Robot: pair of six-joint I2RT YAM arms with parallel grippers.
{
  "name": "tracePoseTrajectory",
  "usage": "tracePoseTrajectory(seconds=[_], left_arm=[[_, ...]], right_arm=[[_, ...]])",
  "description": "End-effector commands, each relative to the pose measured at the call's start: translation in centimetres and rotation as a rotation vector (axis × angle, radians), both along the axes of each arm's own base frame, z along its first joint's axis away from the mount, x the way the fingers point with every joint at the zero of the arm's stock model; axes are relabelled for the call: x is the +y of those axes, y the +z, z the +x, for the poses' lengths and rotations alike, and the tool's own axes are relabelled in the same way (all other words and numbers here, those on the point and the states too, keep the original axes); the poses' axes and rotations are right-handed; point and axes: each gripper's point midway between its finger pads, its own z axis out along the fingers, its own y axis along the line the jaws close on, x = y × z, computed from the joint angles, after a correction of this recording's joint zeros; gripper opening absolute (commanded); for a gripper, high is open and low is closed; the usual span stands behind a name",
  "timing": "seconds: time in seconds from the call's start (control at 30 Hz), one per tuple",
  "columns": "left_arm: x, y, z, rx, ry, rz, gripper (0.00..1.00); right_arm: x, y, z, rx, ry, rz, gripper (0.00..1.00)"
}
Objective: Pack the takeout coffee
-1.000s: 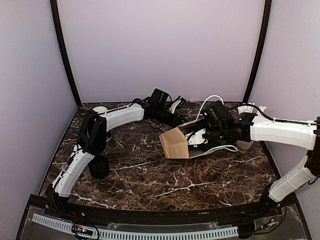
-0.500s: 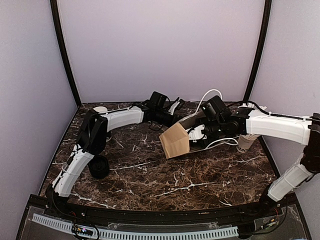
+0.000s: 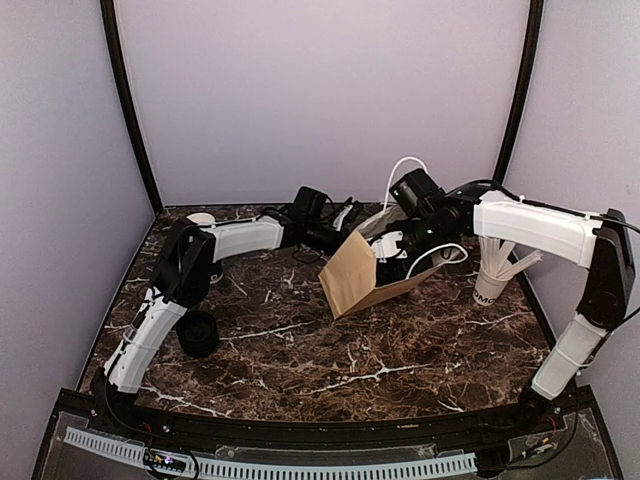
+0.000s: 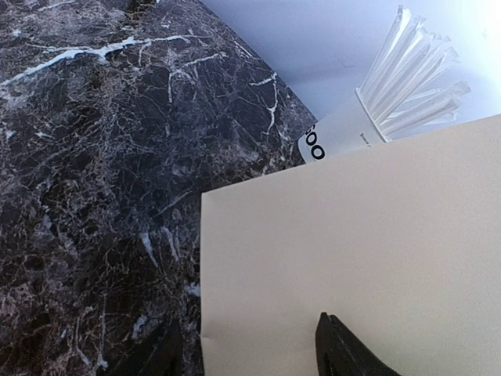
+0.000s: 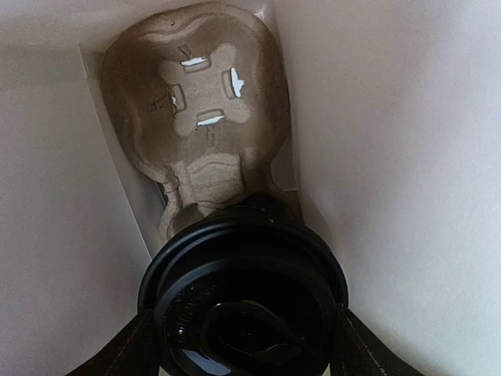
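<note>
Your right gripper point(image 5: 243, 356) is clamped on the small black paper cup with the round black plastic lid point(image 5: 244, 290), inside the tilted brown paper bag point(image 3: 350, 275). Lower slowly into the moulded pulp carrier point(image 5: 196, 117), cup upright, clear of the walls. The left gripper point(image 4: 250, 352) straddles the bag edge; can't tell if it's pinching.
</note>
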Motion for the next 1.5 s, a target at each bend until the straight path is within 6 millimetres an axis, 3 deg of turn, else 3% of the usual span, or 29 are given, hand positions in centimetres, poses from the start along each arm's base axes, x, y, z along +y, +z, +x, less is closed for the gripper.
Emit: tracePoseTrajectory(seconds=[0.0,0.37,0.67,0.9,1.33,1.47], left_arm=[[-1.4,1.2,-4.3,0.109,-0.138,-0.064,0.61],[-1.4,0.7,-7.4,0.179,-0.229,-0.086,0.59],[-1.1,1.5,-11.0,0.229,-0.303,-0.111,0.57],[-0.1,0.4,-14.0,0.242,-0.338,-0.09,0.56],[0.5,-0.5,-14.4,0.243,-0.323,-0.073,0.56],[0.6,-0.7,-14.1,0.23,-0.294,-0.056,0.58]], right_arm=[[-0.9,-1.5,0.0,0.099,-0.074,-0.021,0.34],[-0.3,-0.7,-1.3,0.225,-0.109,0.0,0.35],[-0.2,-0.3,-4.2,0.392,-0.093,0.001,0.35],[-0.5,-1.6,-5.3,0.447,-0.103,-0.008,0.35],[-2.2,-6.2,-6.2,0.438,-0.071,-0.068,0.34],[-2.2,-6.6,-7.1,0.5,-0.063,-0.059,0.34]])
